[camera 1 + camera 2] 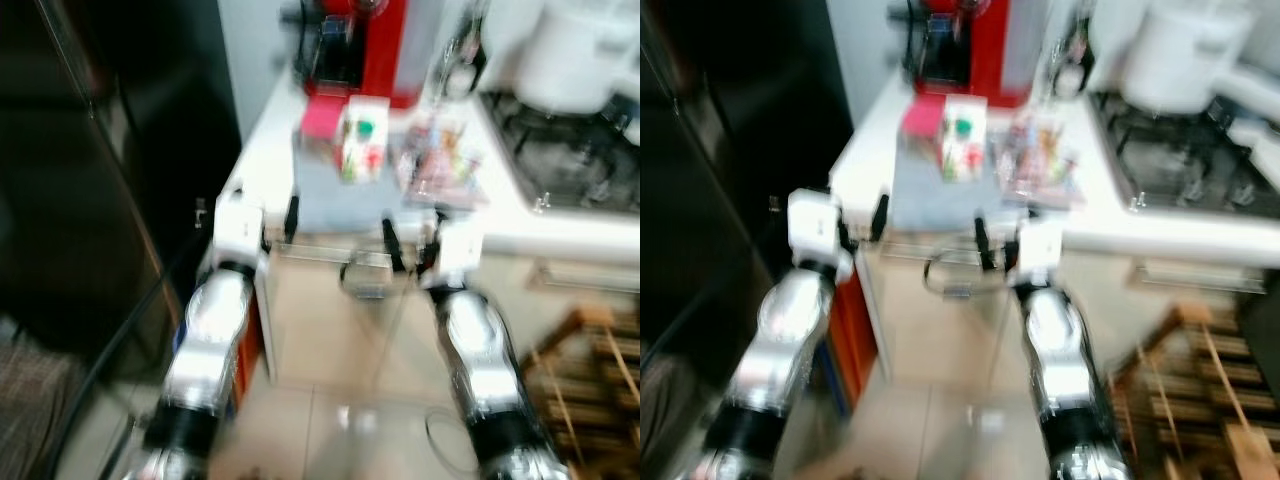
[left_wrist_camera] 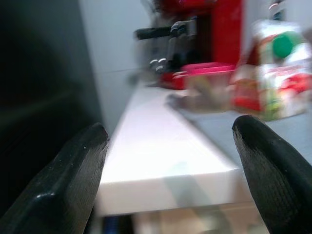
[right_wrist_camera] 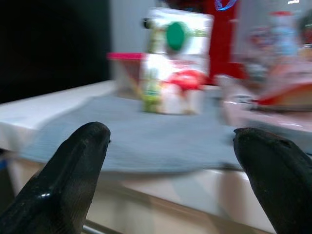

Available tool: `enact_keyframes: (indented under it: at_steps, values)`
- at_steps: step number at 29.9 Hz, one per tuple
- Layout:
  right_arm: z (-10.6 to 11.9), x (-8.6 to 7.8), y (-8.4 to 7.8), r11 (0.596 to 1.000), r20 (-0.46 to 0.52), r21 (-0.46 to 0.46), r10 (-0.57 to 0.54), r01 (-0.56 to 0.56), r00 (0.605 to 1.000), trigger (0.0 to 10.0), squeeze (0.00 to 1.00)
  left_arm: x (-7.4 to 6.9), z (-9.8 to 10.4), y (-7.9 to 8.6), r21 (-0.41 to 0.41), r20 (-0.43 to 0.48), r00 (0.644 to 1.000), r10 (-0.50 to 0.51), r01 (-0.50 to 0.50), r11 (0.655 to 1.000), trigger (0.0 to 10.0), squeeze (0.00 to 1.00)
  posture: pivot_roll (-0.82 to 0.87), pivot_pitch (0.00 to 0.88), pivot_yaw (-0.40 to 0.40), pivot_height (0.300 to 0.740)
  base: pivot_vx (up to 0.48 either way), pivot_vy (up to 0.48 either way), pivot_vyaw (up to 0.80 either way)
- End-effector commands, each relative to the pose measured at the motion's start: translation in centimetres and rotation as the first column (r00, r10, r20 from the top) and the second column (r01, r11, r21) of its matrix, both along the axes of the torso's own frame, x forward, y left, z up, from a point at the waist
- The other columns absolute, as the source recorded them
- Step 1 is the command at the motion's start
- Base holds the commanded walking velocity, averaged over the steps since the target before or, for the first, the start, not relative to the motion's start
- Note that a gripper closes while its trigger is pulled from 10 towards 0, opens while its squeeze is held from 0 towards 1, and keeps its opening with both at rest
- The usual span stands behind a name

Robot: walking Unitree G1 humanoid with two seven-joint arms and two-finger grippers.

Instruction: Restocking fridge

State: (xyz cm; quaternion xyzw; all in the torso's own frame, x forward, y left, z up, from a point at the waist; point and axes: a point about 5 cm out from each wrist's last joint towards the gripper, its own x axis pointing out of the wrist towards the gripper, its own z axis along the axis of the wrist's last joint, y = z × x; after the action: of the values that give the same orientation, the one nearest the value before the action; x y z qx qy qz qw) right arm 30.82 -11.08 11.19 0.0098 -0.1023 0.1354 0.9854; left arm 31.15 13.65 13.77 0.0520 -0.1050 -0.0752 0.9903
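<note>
A white carton with a green cap (image 1: 362, 140) stands on a grey mat (image 1: 330, 195) on the white counter (image 1: 262, 150). A pink-lidded container (image 1: 320, 120) sits to its left and a clear pack of colourful items (image 1: 440, 160) to its right. The dark fridge (image 1: 100, 150) stands to the left of the counter. My left gripper (image 1: 246, 212) is open at the counter's front left corner, holding nothing. My right gripper (image 1: 415, 235) is open just before the counter's front edge, facing the carton (image 3: 175, 63) across the mat. All views are blurred.
A red coffee machine (image 1: 360, 45) stands at the back of the counter. A stove (image 1: 570, 150) with a white pot (image 1: 580, 50) lies to the right. A wooden rack (image 1: 590, 370) stands on the floor at lower right. A metal handle (image 1: 365, 270) is below the counter edge.
</note>
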Motion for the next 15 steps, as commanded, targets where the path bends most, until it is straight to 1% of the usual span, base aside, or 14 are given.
enact_keyframes:
  at_steps: [1,2,3,4,5,7,9,11,12,13,14,15]
  values:
    - [1.8,0.4,-0.5,1.0,0.06,0.014,-0.028,0.027,0.998,10.0,0.0,-0.2,0.7,-0.8,-0.013,0.03,0.999,-0.034,0.035,0.999,10.0,0.0,-0.05,0.0,0.031,0.74,0.45,0.0,0.0]
    - [3.5,0.7,-0.1,0.999,0.114,0.032,-0.024,0.021,0.993,10.0,0.0,-0.1,1.3,-0.9,-0.011,0.053,0.998,-0.042,0.043,0.999,10.0,0.0,-0.05,0.0,0.032,0.74,0.45,0.0,0.0]
    - [4.3,0.9,0.1,0.999,0.141,0.035,-0.019,0.015,0.99,10.0,0.0,-0.1,1.5,-1.0,-0.015,0.063,0.997,-0.047,0.048,0.999,10.0,0.0,-0.05,0.0,0.032,0.74,0.446,0.0,0.0]
    - [4.3,0.9,0.1,0.999,0.141,0.035,-0.019,0.015,0.99,10.0,0.0,-0.1,1.5,-1.0,-0.015,0.063,0.997,-0.047,0.048,0.999,10.0,0.0,-0.05,0.0,0.032,0.74,0.446,0.0,0.0]
    - [4.9,1.0,0.2,0.999,0.164,0.036,-0.016,0.01,0.986,10.0,0.0,-0.1,1.7,-1.1,-0.022,0.07,0.997,-0.046,0.048,0.999,10.0,0.0,-0.05,0.0,0.032,0.74,0.435,0.0,0.0]
    - [7.2,1.2,0.7,0.999,0.234,0.051,0.006,-0.018,0.972,10.0,0.0,0.0,2.0,-1.0,-0.025,0.08,0.996,-0.044,0.047,0.999,10.0,0.0,-0.04,0.0,0.031,0.74,0.424,0.0,0.0]
    - [8.6,1.2,1.1,0.997,0.27,0.06,0.023,-0.041,0.963,10.0,0.0,-0.1,2.0,-1.0,-0.025,0.082,0.996,-0.046,0.048,0.999,10.0,0.0,-0.04,0.0,0.031,0.74,0.409,0.137,0.0]
    - [9.0,1.3,1.2,0.997,0.272,0.062,0.033,-0.051,0.962,10.0,0.0,-0.1,2.0,-1.1,-0.02,0.08,0.996,-0.047,0.049,0.999,10.0,0.0,-0.04,0.0,0.026,0.74,0.356,0.317,0.0]
    - [8.5,1.4,1.1,0.997,0.256,0.058,0.032,-0.048,0.966,10.0,0.0,0.0,1.9,-1.1,-0.012,0.076,0.996,-0.043,0.044,0.999,10.0,0.0,-0.04,0.0,0.026,0.74,0.289,0.349,0.0]
    - [7.2,1.5,0.7,0.998,0.213,0.054,0.019,-0.031,0.977,10.0,0.0,0.1,1.9,-1.1,0.011,0.076,0.997,-0.028,0.027,1.0,10.0,0.0,-0.04,0.0,0.022,0.74,0.0,0.0,0.0]
    - [7.2,1.5,0.7,0.998,0.213,0.054,0.019,-0.031,0.977,10.0,0.0,0.1,1.9,-1.1,0.011,0.076,0.997,-0.028,0.027,1.0,10.0,0.0,-0.04,0.0,0.022,0.74,0.0,0.0,0.0]
    - [6.1,1.4,0.3,0.998,0.166,0.056,-0.003,-0.007,0.986,10.0,0.0,0.2,1.9,-1.1,0.046,0.075,0.997,-0.005,0.001,0.999,10.0,0.0,-0.04,0.0,0.022,0.74,0.0,0.0,0.0]
